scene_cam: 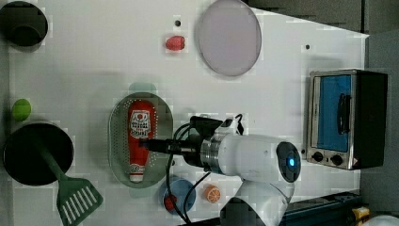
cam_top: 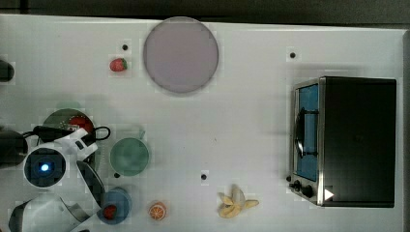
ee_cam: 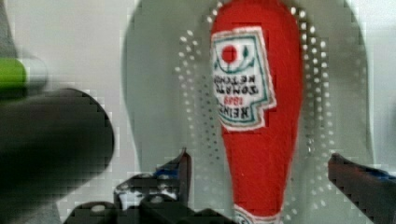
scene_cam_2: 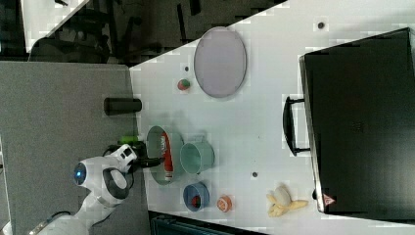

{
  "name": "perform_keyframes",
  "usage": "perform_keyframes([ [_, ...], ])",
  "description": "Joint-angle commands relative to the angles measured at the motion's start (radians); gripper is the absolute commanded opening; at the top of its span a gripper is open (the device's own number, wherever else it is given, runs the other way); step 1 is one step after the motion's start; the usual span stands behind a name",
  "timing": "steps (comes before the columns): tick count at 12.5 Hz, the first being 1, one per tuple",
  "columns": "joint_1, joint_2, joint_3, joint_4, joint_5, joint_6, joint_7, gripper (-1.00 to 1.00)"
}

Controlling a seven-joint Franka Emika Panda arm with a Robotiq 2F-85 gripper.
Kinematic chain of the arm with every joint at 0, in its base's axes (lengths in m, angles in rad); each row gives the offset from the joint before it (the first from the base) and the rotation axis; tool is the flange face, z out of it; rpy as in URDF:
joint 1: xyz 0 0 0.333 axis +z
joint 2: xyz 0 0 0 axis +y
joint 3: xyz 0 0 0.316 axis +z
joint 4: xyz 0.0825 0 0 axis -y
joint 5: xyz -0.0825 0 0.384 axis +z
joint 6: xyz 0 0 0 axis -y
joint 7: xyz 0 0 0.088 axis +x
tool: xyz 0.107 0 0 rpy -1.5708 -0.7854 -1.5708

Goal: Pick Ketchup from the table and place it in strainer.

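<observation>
The ketchup bottle (ee_cam: 261, 116) was lying flat in the strainer (scene_cam: 118, 141), label up, along the dotted middle. The gripper (ee_cam: 259, 170) sat with its jaws spread wide on either side of the narrow end, holding nothing. It looked soft and light, maybe a plush toy, hard to be sure. I'd pinch the slim neck by the cap.

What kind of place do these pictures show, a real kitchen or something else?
Probably a robot test bench, not a real kitchen: a plain white table holds toy food such as a peeled banana, a small toaster oven stands at its edge, and a robot arm works over it.
</observation>
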Motion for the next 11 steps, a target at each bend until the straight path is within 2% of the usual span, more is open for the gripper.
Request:
perform_keyframes([
  [1, -0.068, -0.113, -0.005, 0.025, 0.007, -0.028, 0.068, 1.0],
  [3, -0.136, -0.2, -0.022, 0.027, 0.007, -0.12, 0.068, 1.0],
  [6, -0.226, -0.34, -0.102, 0.048, 0.007, -0.298, 0.068, 1.0],
  [8, -0.26, -0.428, -0.178, 0.087, 0.007, -0.432, 0.067, 1.0],
  [11, -0.269, -0.534, -0.311, 0.175, 0.024, -0.693, 0.067, 1.0],
])
